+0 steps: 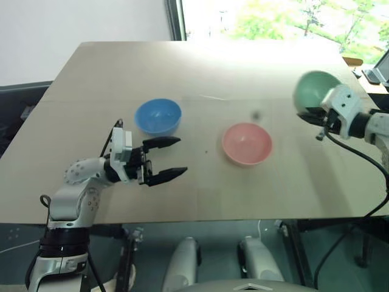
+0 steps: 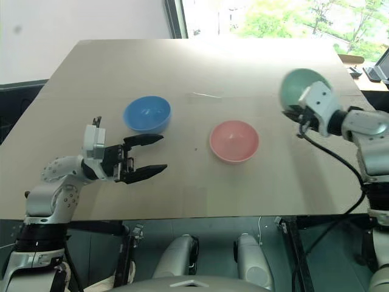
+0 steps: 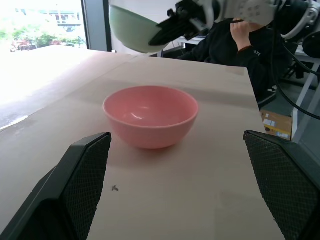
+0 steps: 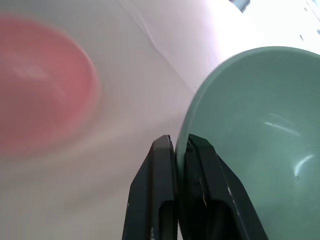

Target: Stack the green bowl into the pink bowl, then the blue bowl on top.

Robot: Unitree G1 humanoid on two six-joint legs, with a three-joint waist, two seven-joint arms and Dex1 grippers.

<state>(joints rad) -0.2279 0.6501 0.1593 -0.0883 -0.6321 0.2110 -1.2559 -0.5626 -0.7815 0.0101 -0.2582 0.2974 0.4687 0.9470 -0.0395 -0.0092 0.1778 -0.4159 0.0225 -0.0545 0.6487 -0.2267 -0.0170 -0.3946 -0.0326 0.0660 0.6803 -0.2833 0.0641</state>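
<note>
Green bowl point(image 4: 250, 135) pinched by its rim in my right claw point(image 4: 181, 150), lifted above the table point(image 1: 182, 188), right of pink bowl point(image 1: 247, 143). Blue bowl point(image 1: 158, 117) sits left, near my wide-open, empty left claw point(image 1: 173, 159).

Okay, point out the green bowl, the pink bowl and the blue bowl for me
green bowl point(image 1: 311, 87), left eye view, on its outer wall above the right gripper.
pink bowl point(image 1: 246, 142), left eye view, on its inner floor.
blue bowl point(image 1: 157, 115), left eye view, on its inner floor.
</note>
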